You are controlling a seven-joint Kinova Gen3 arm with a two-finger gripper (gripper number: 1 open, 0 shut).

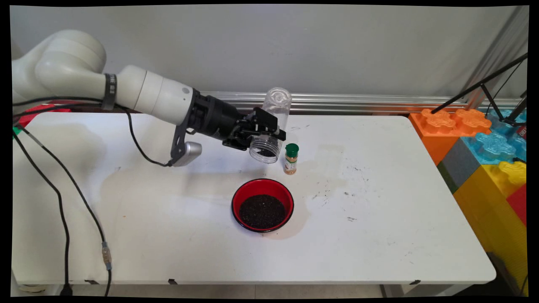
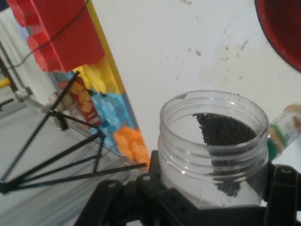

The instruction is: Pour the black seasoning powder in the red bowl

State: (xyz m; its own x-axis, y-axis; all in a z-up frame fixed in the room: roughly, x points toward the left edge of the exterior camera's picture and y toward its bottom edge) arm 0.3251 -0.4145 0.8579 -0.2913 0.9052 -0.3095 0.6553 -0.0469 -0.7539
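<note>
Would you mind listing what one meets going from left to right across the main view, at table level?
Hanging black cables → gripper, jaws shut on the tilted clear jar → spice bottle with green cap → big toy blocks beside the table. The red bowl of dark grains overlaps the jar's span, so it is left out.

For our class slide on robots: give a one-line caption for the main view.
Pincer holds a clear jar tipped mouth-down behind a red bowl of dark grains, beside a green-capped spice bottle.

Red bowl (image 1: 262, 210) of dark grains, spice bottle (image 1: 291, 158), toy blocks (image 1: 484, 147)
</note>
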